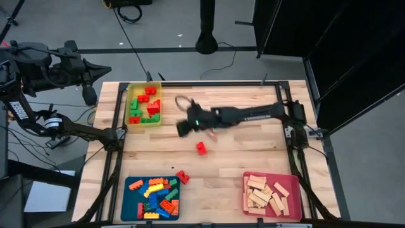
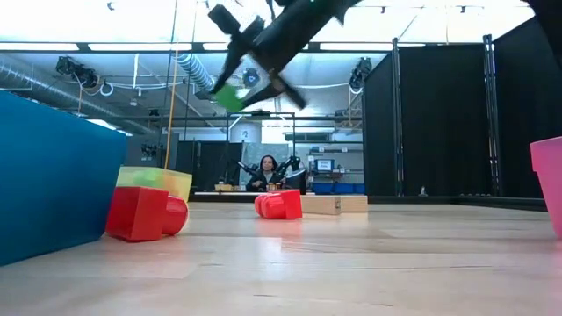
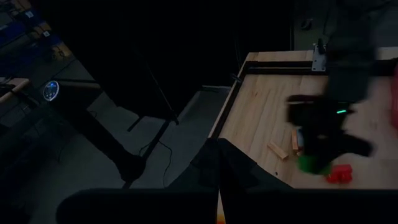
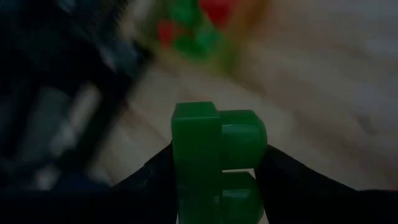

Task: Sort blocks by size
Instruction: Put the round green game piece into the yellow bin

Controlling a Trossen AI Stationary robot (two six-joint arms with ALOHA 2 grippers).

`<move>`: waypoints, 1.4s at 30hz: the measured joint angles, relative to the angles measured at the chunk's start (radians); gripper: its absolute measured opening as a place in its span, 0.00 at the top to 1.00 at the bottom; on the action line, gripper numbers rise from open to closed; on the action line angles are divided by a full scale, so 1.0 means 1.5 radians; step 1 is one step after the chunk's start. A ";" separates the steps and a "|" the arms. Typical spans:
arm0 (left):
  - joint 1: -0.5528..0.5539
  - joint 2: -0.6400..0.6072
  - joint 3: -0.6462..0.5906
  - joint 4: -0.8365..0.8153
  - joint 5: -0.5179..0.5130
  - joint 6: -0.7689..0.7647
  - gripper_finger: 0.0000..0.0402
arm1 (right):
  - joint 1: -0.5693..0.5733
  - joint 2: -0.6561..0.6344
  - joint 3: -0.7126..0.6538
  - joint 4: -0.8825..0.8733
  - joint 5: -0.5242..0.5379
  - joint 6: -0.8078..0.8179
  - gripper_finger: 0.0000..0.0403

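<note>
Three flat trays sit on the wooden table. The blue tray, at the near left corner in the high view, holds a heap of mixed bricks in yellow, orange, blue, green and red. The pink tray, at the near right corner, holds pale wooden bars lying in a loose pile. The yellow tray, at the far left, holds red and green bricks.

The right arm reaches from the right side across the far half of the table towards the yellow tray, raised above the surface, as the low view shows. The right gripper pinches a green brick between its two fingers, studs pointing to the right in the right wrist view; in the high view it hangs just short of the yellow tray. The left arm is folded back off the table's left edge, and the left gripper has its fingers pressed together.

Loose on the bare table lie a red brick near the middle, below the right arm, a second red brick just beside the blue tray's far right corner, and at least two small wooden bars close to the first red brick.
</note>
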 joint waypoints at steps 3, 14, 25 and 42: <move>0.000 0.000 0.000 0.000 0.000 0.000 0.99 | -0.044 0.035 0.000 0.114 -0.050 -0.007 0.56; 0.000 0.000 0.000 0.000 -0.001 -0.007 0.99 | -0.095 0.309 0.356 0.110 -0.176 -0.084 0.56; 0.000 0.000 0.000 0.000 -0.002 -0.008 0.99 | -0.131 0.384 0.434 0.183 -0.151 -0.179 0.56; 0.000 0.000 0.000 0.000 -0.002 -0.008 0.99 | -0.135 0.363 0.455 0.163 -0.205 -0.259 0.30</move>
